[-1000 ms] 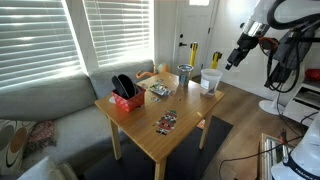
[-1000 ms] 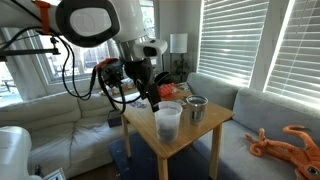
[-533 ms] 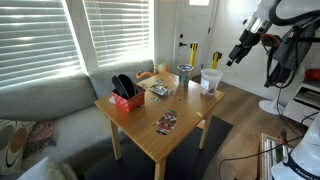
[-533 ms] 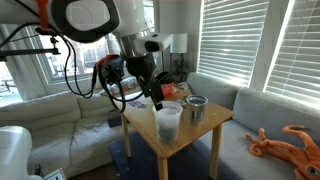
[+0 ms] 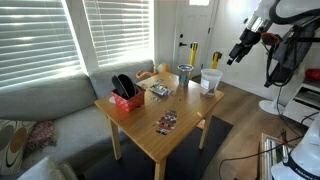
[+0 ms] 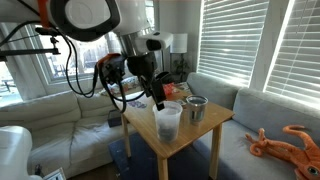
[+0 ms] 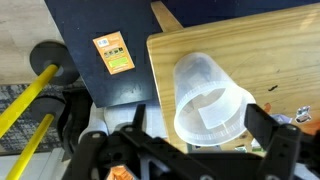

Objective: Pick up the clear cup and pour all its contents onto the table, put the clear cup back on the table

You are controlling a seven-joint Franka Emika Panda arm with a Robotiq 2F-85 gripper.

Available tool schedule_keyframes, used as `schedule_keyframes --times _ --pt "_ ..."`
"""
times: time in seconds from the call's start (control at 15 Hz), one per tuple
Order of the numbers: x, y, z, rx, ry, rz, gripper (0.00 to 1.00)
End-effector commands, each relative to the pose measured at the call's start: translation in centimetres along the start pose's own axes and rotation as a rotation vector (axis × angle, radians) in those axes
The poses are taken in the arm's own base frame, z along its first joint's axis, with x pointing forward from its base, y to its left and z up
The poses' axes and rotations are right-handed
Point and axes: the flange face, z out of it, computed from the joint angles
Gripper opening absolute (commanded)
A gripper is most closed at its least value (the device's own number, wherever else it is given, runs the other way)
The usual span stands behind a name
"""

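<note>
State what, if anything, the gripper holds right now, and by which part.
Nothing is held. The gripper is open in the air, above and apart from the clear cup, which stands on the table.

Pretty normal living room: a grey sofa (image 5: 45,105) sits under big windows with white blinds (image 5: 110,35), and daylight comes through the slats. There's a dark rug (image 5: 218,135) on the wood floor (image 5: 250,122) and a white door (image 5: 198,30) at the back. A white-shaded lamp (image 6: 178,42) shows in an exterior view.
</note>
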Motion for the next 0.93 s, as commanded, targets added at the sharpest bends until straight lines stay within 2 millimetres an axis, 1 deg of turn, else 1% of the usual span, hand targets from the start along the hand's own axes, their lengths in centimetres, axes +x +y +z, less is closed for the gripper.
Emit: schedule_keyframes --times 0.0,0.07,0.27,0.47,0.6,0.67,0.73,0.87 --pt "1.4 0.1 1.0 0.004 0.017 0.038 1.00" --pt "2.1 0.1 1.5 0.028 0.025 0.035 1.00" --pt "4.1 0.6 3.7 0.034 -0.002 0.035 1.00" --pt "5.7 0.4 6.3 0.036 -0.062 0.025 0.99" --pt "6.7 0.3 7.8 0.042 -0.088 0.022 0.74" --pt "7.0 0.2 8.2 0.040 -0.103 0.019 0.69" --pt "7.3 0.2 8.6 0.036 -0.113 0.018 0.60" --pt "7.7 0.4 9.2 0.028 -0.127 0.019 0.47"
